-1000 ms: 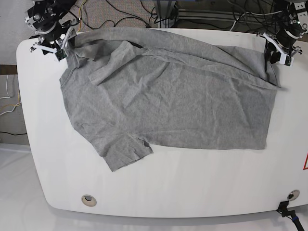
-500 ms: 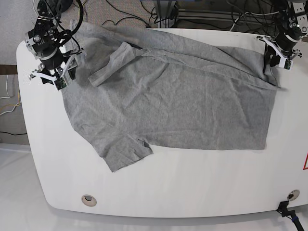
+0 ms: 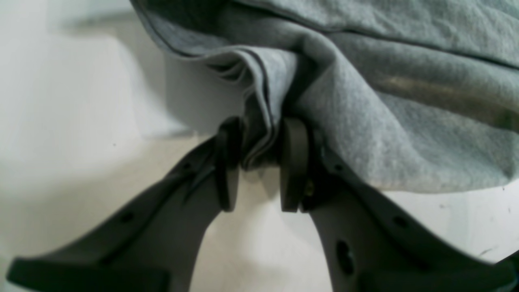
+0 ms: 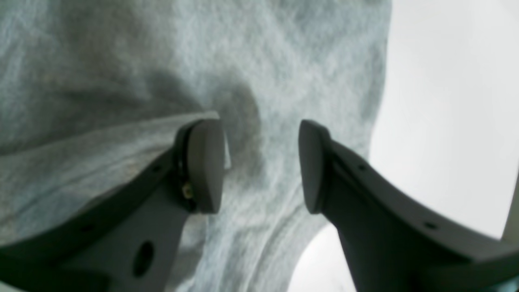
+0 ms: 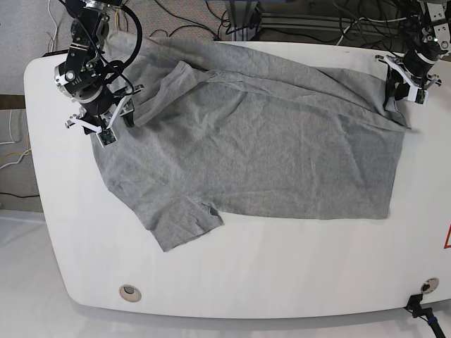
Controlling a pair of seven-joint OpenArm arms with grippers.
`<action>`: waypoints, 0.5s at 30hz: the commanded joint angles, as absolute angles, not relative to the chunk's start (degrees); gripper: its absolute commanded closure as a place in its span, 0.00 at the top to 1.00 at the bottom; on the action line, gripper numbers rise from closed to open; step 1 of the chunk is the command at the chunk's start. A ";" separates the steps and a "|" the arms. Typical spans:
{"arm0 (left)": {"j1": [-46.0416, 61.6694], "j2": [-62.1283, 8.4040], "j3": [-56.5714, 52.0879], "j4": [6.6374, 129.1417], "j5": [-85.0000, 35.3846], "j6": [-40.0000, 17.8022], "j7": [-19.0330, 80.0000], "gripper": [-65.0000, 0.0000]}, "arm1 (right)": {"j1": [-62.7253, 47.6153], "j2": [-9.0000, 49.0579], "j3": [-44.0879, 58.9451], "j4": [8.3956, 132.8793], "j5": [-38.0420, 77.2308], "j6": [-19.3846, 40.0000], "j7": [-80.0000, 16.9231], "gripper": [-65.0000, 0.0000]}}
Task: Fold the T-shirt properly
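1. The T-shirt (image 5: 246, 141) was spread over most of the table (image 5: 282, 274), hem toward 3 o'clock, collar end toward 9. One sleeve poked out at about 7 o'clock and the far sleeve was flopped over the body near 11.
2. My left gripper (image 3: 259, 162) was clamped on a bunched hem corner up at 2 o'clock — jaws pinched tight on several layers. I figured a hard pull could slip some of those layers out and skew the fold.
3. My right gripper (image 4: 261, 170) sat over the collar end at 10 o'clock with jaws apart, cloth in the gap but nothing pinched yet. Closing there might have grabbed one layer only.
4. Biggest worry — folding with that flopped sleeve trapped underneath would've left a lumpy mess.
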State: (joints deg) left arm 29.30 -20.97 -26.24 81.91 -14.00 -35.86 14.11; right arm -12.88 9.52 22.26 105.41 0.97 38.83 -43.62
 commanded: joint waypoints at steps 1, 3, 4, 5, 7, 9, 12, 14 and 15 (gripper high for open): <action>30.37 -20.88 -25.71 80.84 -8.57 -35.65 21.58 0.24 | -11.30 10.24 22.46 105.63 1.54 38.55 -42.51 0.40; 30.37 -20.88 -25.71 80.84 -8.57 -35.65 21.58 0.24 | -9.63 10.24 22.46 104.31 1.54 38.55 -42.51 0.34; 30.37 -20.88 -25.71 80.84 -8.57 -35.65 21.58 0.24 | -8.92 10.33 22.46 102.73 1.54 38.55 -42.51 0.32; 30.37 -20.88 -25.71 80.84 -8.57 -35.65 21.58 0.24 | -8.31 10.42 22.46 101.14 1.54 38.55 -42.51 0.31; 30.37 -20.88 -25.71 80.84 -8.57 -35.65 21.58 0.24 | -7.16 10.42 22.46 98.33 1.63 38.55 -42.33 0.30; 30.37 -20.88 -25.71 80.84 -8.57 -35.65 21.58 0.24 | -6.81 10.51 22.46 96.57 1.71 38.55 -42.24 0.22; 30.37 -20.88 -25.71 80.84 -8.57 -35.65 21.58 0.24 | -6.81 10.42 22.46 96.31 1.80 38.55 -42.24 0.00; 30.37 -20.88 -25.71 80.84 -8.57 -35.65 21.58 0.24 | -6.90 10.42 22.46 96.13 1.71 38.55 -42.24 0.00; 30.37 -20.88 -25.71 80.84 -8.57 -35.65 21.58 0.24 | -6.99 10.42 22.46 96.04 1.71 38.55 -42.24 0.00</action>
